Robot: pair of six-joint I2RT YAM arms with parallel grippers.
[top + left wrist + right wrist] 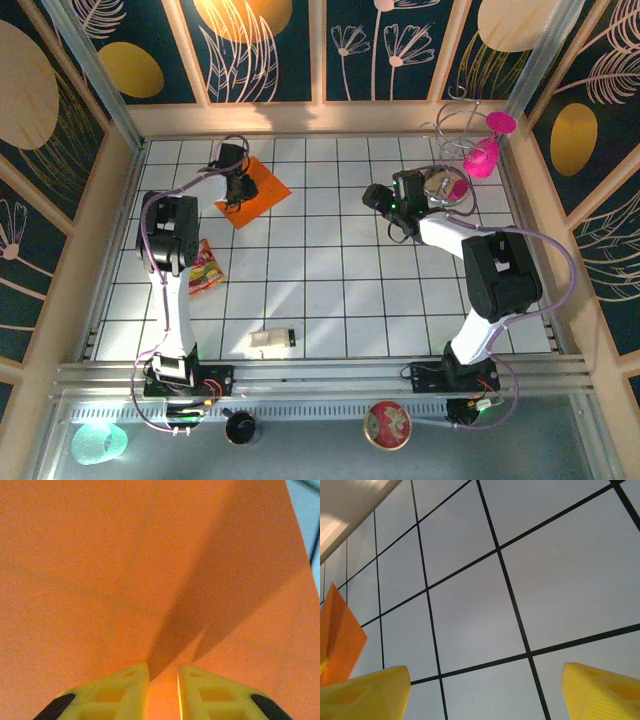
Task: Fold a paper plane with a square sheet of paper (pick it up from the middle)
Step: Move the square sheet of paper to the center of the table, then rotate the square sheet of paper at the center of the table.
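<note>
The square sheet of paper (pixel 265 190) is bright orange and lies on the white tiles at the back left. My left gripper (pixel 237 190) is down on the sheet's left part. In the left wrist view the sheet (pixel 100 570) covers almost everything, and the gripper's dark shadow runs up across it from the yellow fingers (pixel 125 690). There my left gripper (pixel 164 667) is closing on the paper. My right gripper (pixel 378 200) hovers over bare tiles at the back right. It is open (pixel 485 672) with nothing between its fingers. A corner of the orange sheet (pixel 340 635) shows far to its left.
A crinkled multicoloured wrapper (pixel 205 268) lies beside the left arm. A small beige block (pixel 270 340) sits near the front edge. A wire stand (pixel 455 125) and pink pieces (pixel 483 157) stand at the back right corner, close behind the right gripper.
</note>
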